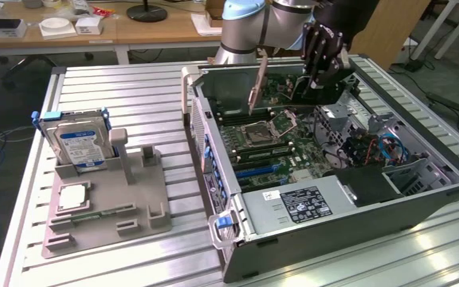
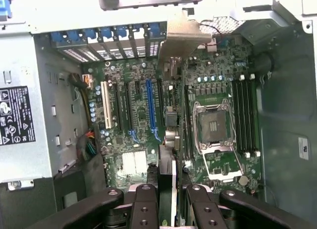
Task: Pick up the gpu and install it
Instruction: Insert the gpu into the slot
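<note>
The gpu (image 1: 319,89) hangs above the open computer case (image 1: 453,197), held edge-down over the motherboard (image 1: 289,146). Its silver bracket (image 1: 255,89) points toward the case's rear wall. My gripper (image 1: 323,51) is shut on the card's upper edge. In the wrist view the gpu (image 2: 169,140) is seen edge-on, running from between my fingertips (image 2: 144,201) up to the bracket (image 2: 184,33). My gripper (image 2: 169,199) holds it in line with the strip of motherboard between the blue slot (image 2: 151,102) and the CPU socket (image 2: 213,122). The card is still clear of the board.
A grey fixture tray (image 1: 158,197) lies on the slatted table at the exterior view's left, holding an upright hard drive (image 1: 79,144), a flat chip (image 1: 71,196) and a memory stick (image 1: 95,214). Inside the case are the power supply (image 1: 309,203), cables (image 1: 385,149) and a drive cage.
</note>
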